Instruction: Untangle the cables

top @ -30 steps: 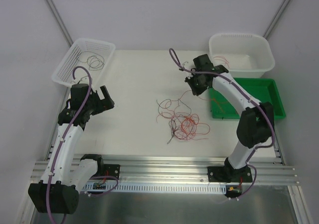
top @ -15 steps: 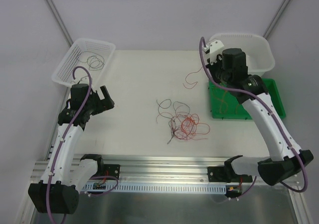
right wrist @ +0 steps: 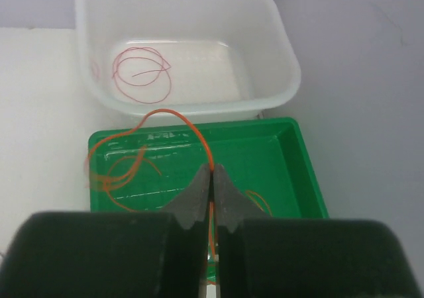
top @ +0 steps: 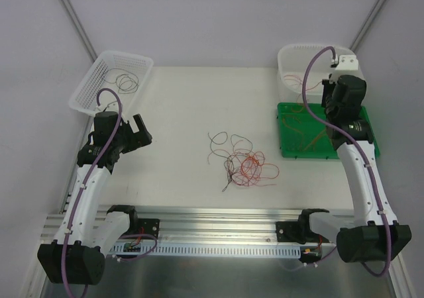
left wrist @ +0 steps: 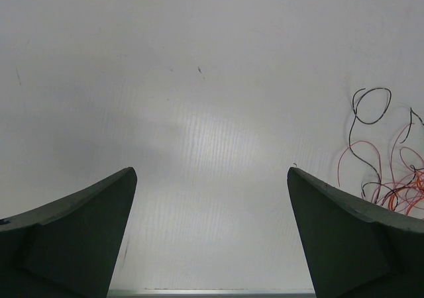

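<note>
From above, the tangled cables (top: 244, 165) lie in the middle of the desk (top: 179, 106), between the two arms. In the left wrist view, the left claw (left wrist: 211, 170) is spread wide and empty over bare desk, with cable loops at the right edge. In the right wrist view, the right claw (right wrist: 212, 169) is pinched tight on an orange cable (right wrist: 189, 122) above the green tray (right wrist: 285, 179), near the white tub (right wrist: 281, 59).

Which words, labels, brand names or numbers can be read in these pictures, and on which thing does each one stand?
None can be read.
The white basket, the white tub and the green tray show no lettering.
The small circuit board on the front rail is too small to tell.
</note>
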You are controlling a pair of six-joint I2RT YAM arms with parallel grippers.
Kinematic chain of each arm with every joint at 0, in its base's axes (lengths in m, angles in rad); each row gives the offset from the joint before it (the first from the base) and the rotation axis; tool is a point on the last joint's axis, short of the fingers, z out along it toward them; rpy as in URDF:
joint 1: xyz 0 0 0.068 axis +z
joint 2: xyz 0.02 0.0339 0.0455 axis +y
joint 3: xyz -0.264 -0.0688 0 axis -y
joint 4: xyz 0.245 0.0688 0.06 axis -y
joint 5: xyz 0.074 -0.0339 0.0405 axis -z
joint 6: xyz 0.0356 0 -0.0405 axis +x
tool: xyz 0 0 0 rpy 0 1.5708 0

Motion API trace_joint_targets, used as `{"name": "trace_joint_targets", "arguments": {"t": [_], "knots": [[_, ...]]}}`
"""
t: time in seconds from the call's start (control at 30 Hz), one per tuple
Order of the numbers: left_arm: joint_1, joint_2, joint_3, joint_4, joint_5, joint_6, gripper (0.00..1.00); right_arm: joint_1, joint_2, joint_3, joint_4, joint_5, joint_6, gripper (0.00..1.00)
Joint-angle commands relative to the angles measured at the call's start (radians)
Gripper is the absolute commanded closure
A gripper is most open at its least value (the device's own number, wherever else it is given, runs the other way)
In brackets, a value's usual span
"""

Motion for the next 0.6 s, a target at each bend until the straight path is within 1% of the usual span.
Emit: {"name": "trace_joint_targets", "arguments": {"t": [0.0,0.07,0.17,0.27,0.4,0.43,0.5,0.57], "knots": [[0.012,-0.016,-0.005,0.028,0.018,0.022,0.01,-0.095,-0.023,-0.057,0.18,0.026,0.156,0.99],[0.012,-0.018,-0.006,0.028,0.019,0.023,0.01,-0.155,-0.009,-0.092,0.217,0.021,0.229,0.99],[0.012,-0.018,-0.008,0.028,0.021,0.023,0.01,-0.228,0.043,-0.114,0.241,-0.002,0.297,0.99],[0.012,-0.019,-0.008,0.028,0.018,0.023,0.01,-0.271,0.098,-0.141,0.252,0.001,0.365,0.99],[0.012,-0.019,-0.008,0.028,0.021,0.025,0.01,-0.304,0.117,-0.224,0.269,0.043,0.461,0.99],[0.012,-0.019,-0.008,0.028,0.021,0.025,0.01,-0.313,0.117,-0.257,0.269,0.047,0.516,0.99],[0.012,-0.018,-0.006,0.029,0.027,0.025,0.01,-0.341,0.133,-0.281,0.254,0.038,0.553,0.99],[0.012,-0.015,-0.006,0.029,0.033,0.023,0.01,-0.354,0.168,-0.282,0.208,0.064,0.598,0.96]]}}
